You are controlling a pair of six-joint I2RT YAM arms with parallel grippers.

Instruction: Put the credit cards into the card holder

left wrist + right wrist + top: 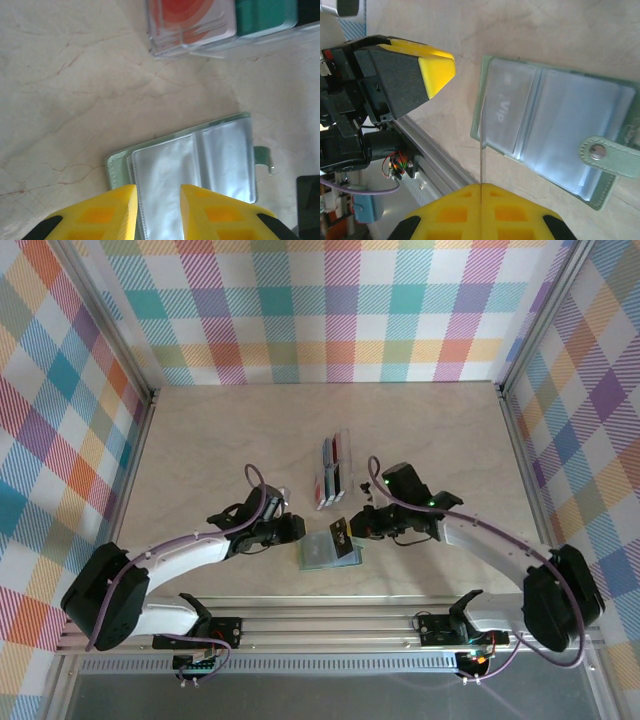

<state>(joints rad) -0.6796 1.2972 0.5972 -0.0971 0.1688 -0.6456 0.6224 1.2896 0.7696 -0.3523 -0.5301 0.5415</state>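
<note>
The card holder (320,556) lies open on the table, grey-green with clear sleeves (220,150) and a snap tab (597,151). One sleeve holds a card marked VIP (502,107). My right gripper (481,186) is shut on a dark credit card (340,536), which shows edge-on as a thin line (481,145) reaching the holder's near end. My left gripper (158,192) stands over the holder's other end, its yellow fingers a narrow gap apart with the sleeve showing between them. More credit cards, red (192,20) and teal (265,17), sit in the clear tray (333,472).
The clear tray stands just beyond the holder at the table's middle. An aluminium rail (330,625) runs along the near edge close to the holder. Plaid walls (60,420) enclose the table on three sides. Bare tabletop (200,440) lies to the far left and right.
</note>
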